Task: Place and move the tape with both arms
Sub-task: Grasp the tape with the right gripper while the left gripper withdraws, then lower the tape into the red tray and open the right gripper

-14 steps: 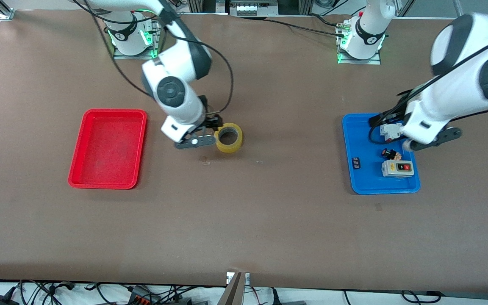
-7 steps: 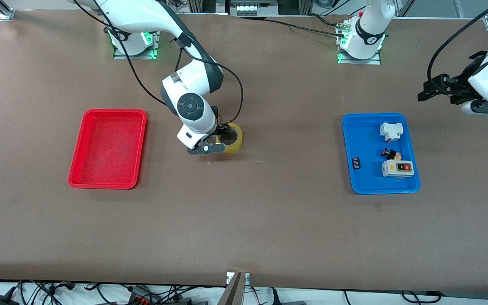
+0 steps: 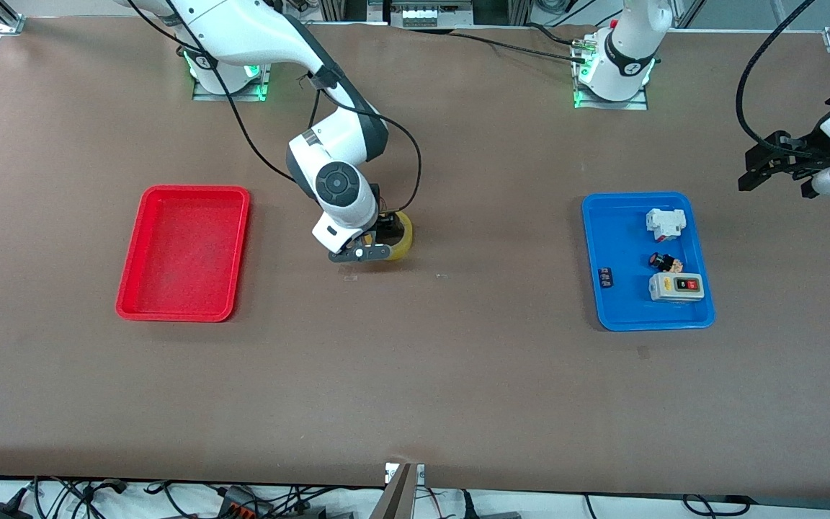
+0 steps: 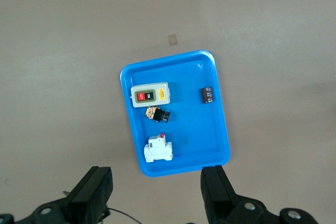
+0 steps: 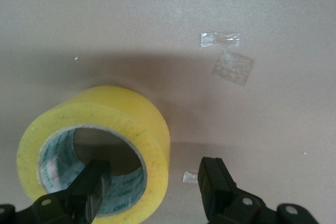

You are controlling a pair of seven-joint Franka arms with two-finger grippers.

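Right wrist view: right gripper (image 5: 155,182) straddles tape (image 5: 94,153) wall, jaws apart.

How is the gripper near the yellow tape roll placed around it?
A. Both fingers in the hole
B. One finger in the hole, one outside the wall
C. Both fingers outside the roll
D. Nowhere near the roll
B: in the right wrist view the right gripper straddles the wall of the tape, one finger inside the hole and one outside, not yet closed on it.
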